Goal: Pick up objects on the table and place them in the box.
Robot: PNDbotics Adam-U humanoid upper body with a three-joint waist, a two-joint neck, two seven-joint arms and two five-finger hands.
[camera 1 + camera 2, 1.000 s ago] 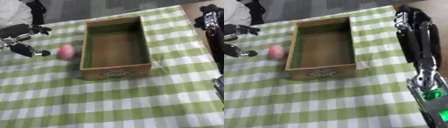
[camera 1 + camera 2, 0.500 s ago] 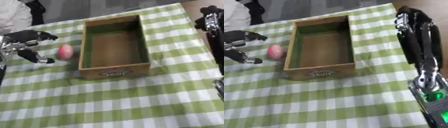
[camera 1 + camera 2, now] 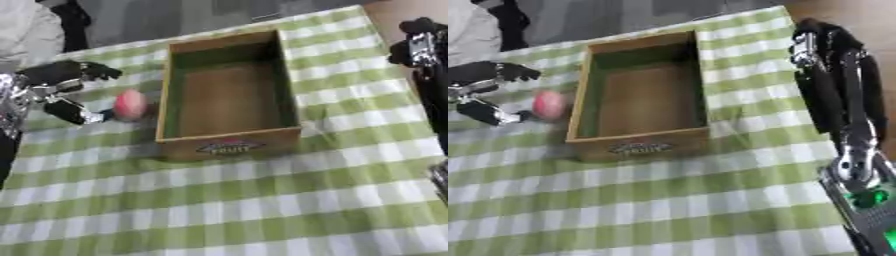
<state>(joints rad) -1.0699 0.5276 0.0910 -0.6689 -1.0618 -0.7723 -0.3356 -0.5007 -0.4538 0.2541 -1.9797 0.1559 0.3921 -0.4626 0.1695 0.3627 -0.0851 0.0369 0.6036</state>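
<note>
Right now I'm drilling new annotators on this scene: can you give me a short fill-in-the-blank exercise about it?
1. The pink object lies on the table to the ____ of the box.
2. The box holds ____.
3. The hand nearest the pink object is the ____ hand, its fingers open.
4. The tablecloth is checked white and ____.

Missing words: left; nothing; left; green

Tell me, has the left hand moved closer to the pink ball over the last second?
Yes. The left hand has moved right, toward the wooden box, and now sits open right beside the pink ball, which lies just past the fingertips.
</note>
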